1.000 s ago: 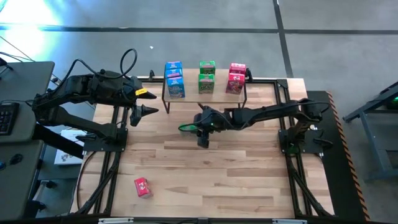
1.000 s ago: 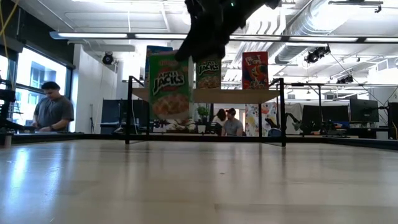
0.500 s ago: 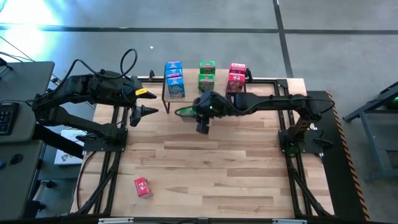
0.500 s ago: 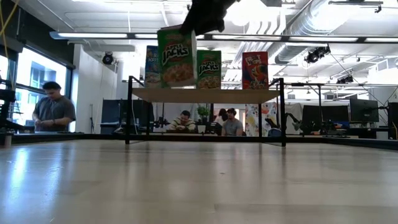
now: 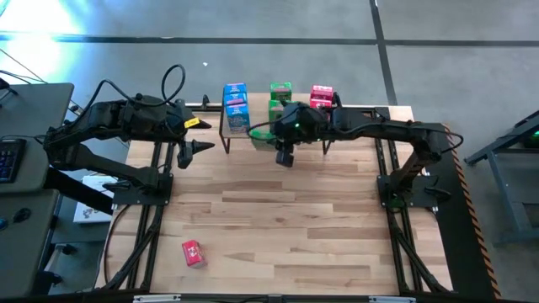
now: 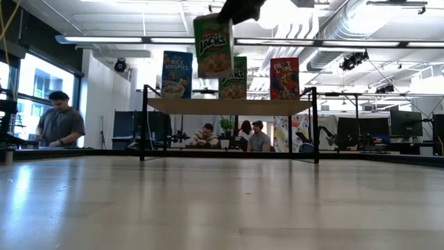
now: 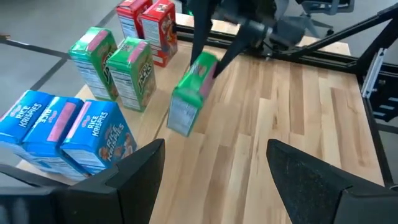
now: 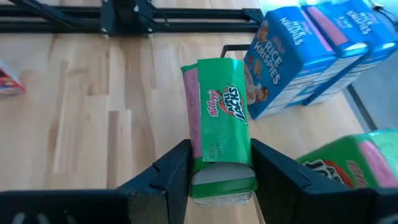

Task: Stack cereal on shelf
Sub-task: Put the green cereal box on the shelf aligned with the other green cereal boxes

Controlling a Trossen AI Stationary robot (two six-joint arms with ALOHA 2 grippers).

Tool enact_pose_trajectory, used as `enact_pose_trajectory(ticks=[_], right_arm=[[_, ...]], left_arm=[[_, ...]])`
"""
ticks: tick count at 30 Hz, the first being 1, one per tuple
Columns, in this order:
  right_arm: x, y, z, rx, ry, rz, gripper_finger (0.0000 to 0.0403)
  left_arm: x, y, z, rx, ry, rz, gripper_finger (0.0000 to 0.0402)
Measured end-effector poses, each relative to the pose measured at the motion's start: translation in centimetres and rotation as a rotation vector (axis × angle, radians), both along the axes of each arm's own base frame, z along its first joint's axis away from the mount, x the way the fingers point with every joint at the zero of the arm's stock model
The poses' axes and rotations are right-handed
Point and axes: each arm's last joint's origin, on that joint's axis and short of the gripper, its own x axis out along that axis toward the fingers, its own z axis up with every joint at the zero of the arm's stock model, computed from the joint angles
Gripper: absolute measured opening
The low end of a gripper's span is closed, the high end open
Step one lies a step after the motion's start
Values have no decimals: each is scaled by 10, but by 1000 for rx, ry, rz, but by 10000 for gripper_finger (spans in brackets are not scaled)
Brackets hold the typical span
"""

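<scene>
Overhead, right gripper (image 5: 284,151) is pinching a glossy green cardboard cereal box (image 6: 214,46) above the wooden shelf (image 6: 229,105) front | left gripper (image 5: 195,150) is idling spread, table's left edge | rear boxes partly hidden

From my remote station, the low view looks into an open workshop. Long ceiling light strips (image 6: 139,39) run across the room, and silver ventilation ducts (image 6: 347,28) hang at upper right. A bright window (image 6: 8,83) stands at far left beside a white wall (image 6: 104,90). One person (image 6: 59,121) stands at a bench on the left; three more people (image 6: 253,135) are in the middle distance. Dark monitors (image 6: 388,125) line the right side. In the high view I see a grey concrete floor (image 5: 253,21) crossed by dark seams, and a grey desk (image 5: 25,143) with a keyboard (image 5: 8,160) at left.
</scene>
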Motion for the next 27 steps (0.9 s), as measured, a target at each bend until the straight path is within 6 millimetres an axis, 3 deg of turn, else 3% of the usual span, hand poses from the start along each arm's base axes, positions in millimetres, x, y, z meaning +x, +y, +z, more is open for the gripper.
enact_pose_trajectory(ticks=[15, 27], right_arm=[[-65, -36, 50, 92, -125, 116, 144], [-64, -59, 17, 127, -102, 201, 144]], left_arm=[[0, 0, 0, 43, 11, -24, 273], [0, 0, 0, 43, 11, -25, 273]])
